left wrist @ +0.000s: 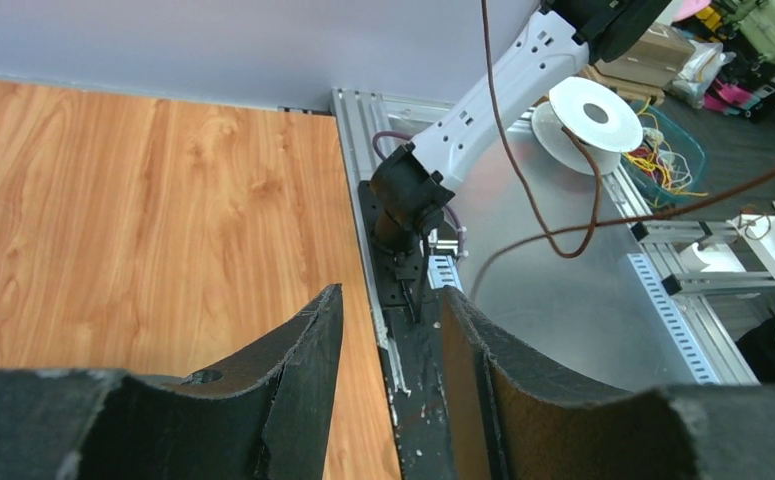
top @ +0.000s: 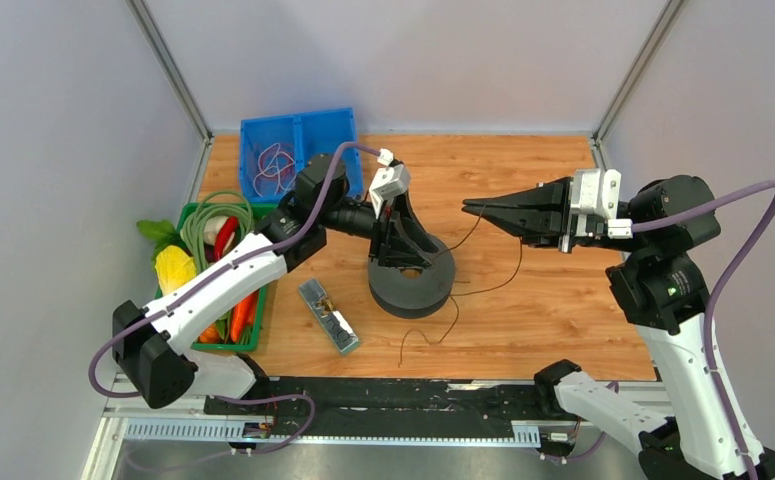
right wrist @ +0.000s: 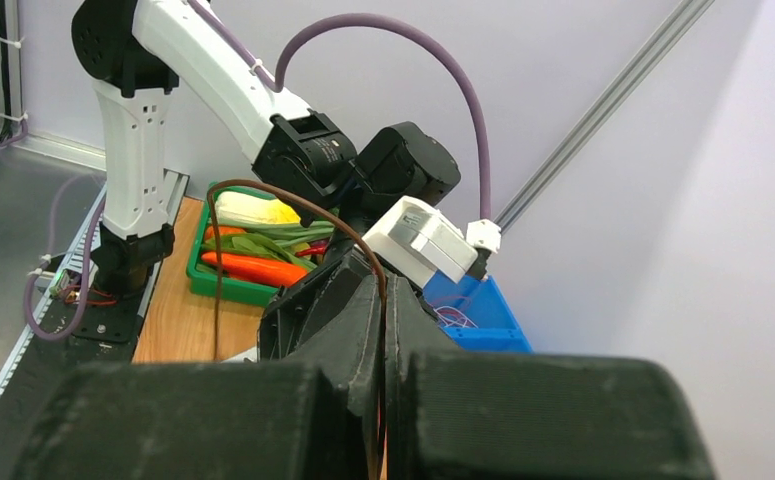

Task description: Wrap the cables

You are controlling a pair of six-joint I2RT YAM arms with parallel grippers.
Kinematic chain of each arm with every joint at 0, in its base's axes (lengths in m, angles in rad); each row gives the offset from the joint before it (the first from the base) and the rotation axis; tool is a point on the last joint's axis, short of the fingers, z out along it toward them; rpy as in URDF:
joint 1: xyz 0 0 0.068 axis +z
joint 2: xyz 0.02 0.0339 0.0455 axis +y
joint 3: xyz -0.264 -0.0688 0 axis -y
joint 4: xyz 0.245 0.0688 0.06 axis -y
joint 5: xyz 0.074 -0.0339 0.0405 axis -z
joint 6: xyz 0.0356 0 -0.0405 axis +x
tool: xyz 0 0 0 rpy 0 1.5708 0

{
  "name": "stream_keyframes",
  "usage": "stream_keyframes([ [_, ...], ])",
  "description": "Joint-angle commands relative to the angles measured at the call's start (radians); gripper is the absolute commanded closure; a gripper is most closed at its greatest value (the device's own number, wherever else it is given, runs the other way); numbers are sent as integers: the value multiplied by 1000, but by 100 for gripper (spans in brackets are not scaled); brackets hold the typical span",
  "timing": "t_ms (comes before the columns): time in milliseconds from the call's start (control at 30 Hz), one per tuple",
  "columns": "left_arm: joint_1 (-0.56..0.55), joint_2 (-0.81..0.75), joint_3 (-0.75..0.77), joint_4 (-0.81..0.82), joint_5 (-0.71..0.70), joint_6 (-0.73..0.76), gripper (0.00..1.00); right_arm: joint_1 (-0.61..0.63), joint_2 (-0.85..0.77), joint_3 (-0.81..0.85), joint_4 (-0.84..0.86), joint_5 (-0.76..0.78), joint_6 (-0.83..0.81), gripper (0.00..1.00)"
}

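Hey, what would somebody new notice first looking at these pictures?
The black spool at the middle of the wooden table, with the left gripper poised over it. To its right, the right gripper is pinched shut on a thin dark cable that trails loose onto the table. A green crate of vegetables sits at the left edge.

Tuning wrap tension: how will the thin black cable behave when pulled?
Likely very floppy: the cable sags in loose curves from the right gripper to the spool. Probably almost weightless, being far thinner than that gripper. It may slip or snag, since its free end lies curled on the table.
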Motion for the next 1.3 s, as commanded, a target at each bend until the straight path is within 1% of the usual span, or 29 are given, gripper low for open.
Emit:
stream_keyframes([
  [0,-8,-66,4,80,30,8,51,9,-1,-5,7,32,-22,100],
  [100,-31,-80,4,51,50,29,51,12,-3,-7,4,39,-28,100],
  [200,-60,-99,16,-79,44,144,50,13,-3,-5,-2,48,-33,100],
  [267,-69,-106,13,-96,23,172,50,15,-1,-4,-2,53,-34,100],
  [400,-71,-103,17,-35,-14,116,50,15,2,-5,-2,56,-36,100],
  [500,-77,-97,33,-26,-58,106,50,19,3,-7,6,59,-34,100],
  [600,-79,-91,44,-15,-97,100,52,23,5,-7,6,64,-33,100],
  [700,-80,-85,44,20,-108,57,55,24,5,-9,7,70,-37,100],
  [1033,-102,-97,21,-10,-19,83,54,27,6,-13,-2,104,-51,100],
  [1167,-115,-99,39,-87,6,148,51,27,8,-15,-2,104,-53,100],
  [1267,-117,-102,42,-112,7,178,50,26,5,-15,-2,107,-53,100],
])
